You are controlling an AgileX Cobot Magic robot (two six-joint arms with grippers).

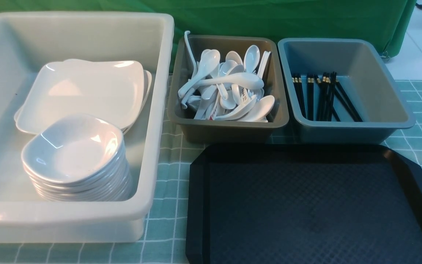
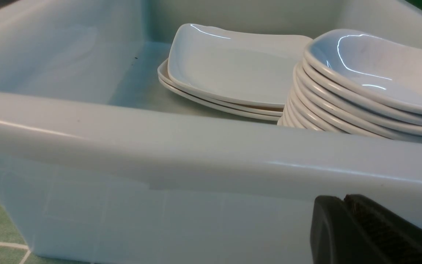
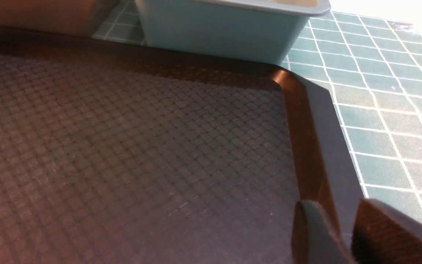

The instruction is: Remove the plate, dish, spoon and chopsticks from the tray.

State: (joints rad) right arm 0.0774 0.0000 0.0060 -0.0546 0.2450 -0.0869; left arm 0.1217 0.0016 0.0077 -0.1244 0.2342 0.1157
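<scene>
The black tray (image 1: 306, 205) lies at the front right with nothing on its textured surface (image 3: 123, 146). A white square plate (image 1: 86, 91) tops a short stack in the big white tub (image 1: 68, 220). In front of it a small white dish (image 1: 71, 146) tops a tall stack (image 2: 343, 110). White spoons (image 1: 229, 84) fill the brown tub. Black chopsticks (image 1: 324, 95) lie in the grey tub. My left gripper (image 2: 344, 200) is shut and empty, just outside the white tub's near wall. My right gripper (image 3: 337, 205) hangs open over the tray's right rim, holding nothing.
The brown tub (image 1: 229, 130) and grey tub (image 1: 346, 130) stand side by side just behind the tray. The white tub's high wall (image 2: 196, 146) stands close in front of the left gripper. A green checked cloth (image 1: 167, 183) covers the table.
</scene>
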